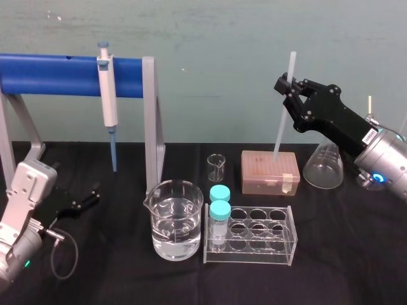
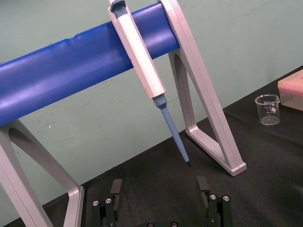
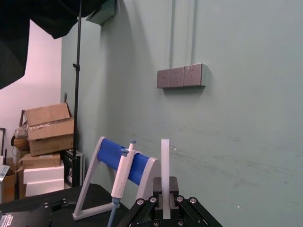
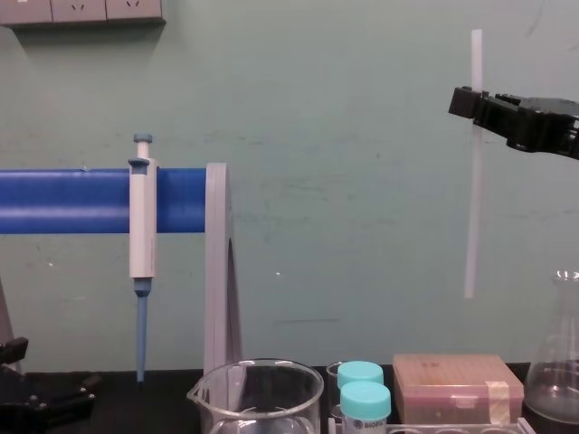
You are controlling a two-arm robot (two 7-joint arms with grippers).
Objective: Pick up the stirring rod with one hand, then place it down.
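- Head view: nearest, a water beaker (image 1: 157,219) and a vial rack (image 1: 280,246). The left gripper (image 1: 89,197) lies low beside them, with its fingers (image 2: 116,187) spread wide.
- Farther back, the right gripper (image 1: 287,89) clamps the stirring rod (image 1: 280,130) upright over a tan box (image 1: 269,173).
- The chest view shows the rod's end hanging clear above the box.

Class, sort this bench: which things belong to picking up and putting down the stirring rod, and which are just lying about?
In the job: stirring rod, held up by the right gripper.
Lying about: pipette on stand, water beaker, small beaker, vials, rack, box, flask; left gripper parked at left.
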